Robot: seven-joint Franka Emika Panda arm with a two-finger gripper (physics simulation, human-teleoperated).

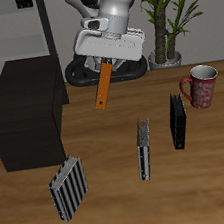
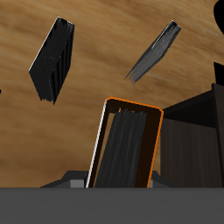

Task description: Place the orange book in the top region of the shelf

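We have the book (image 1: 104,86) lifted: it hangs tilted from the gripper (image 1: 106,62), whose jaws seem clamped on its upper end, well above the wooden table (image 1: 116,199) toward its back edge. The carry to the shelf (image 1: 26,114) and setting it on top remain. A plant (image 1: 171,15) stands behind.

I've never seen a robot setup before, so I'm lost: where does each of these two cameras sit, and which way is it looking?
Exterior view: sits in front, above, facing the arm; shows the gripper holding the orange book over the table, beside the shelf.
Wrist view: rides on the gripper, looking down along the orange book; only a grey strip of the gripper and parts of both fingers show.
Shared: orange book, shelf, and a black and a grey book.
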